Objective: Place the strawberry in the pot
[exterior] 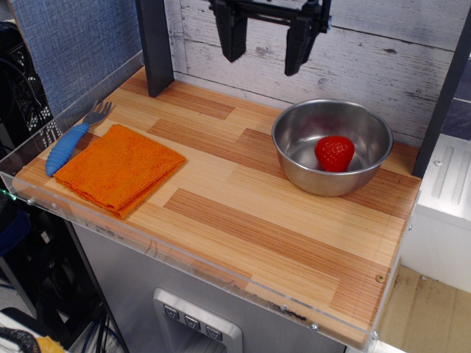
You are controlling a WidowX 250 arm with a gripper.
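Observation:
The red strawberry (334, 153) lies inside the shiny steel pot (294, 154), which stands on the right part of the wooden table. My gripper (261, 55) is open and empty. It hangs high at the top of the view, up and to the left of the pot, in front of the white plank wall. Its two dark fingers (232, 40) point down with a wide gap between them.
A folded orange cloth (118, 167) lies at the left of the table. A blue-handled fork (73, 137) lies beside it near the left edge. A dark post (154, 44) stands at the back left. A clear acrylic rim (184, 257) runs along the table's front edge.

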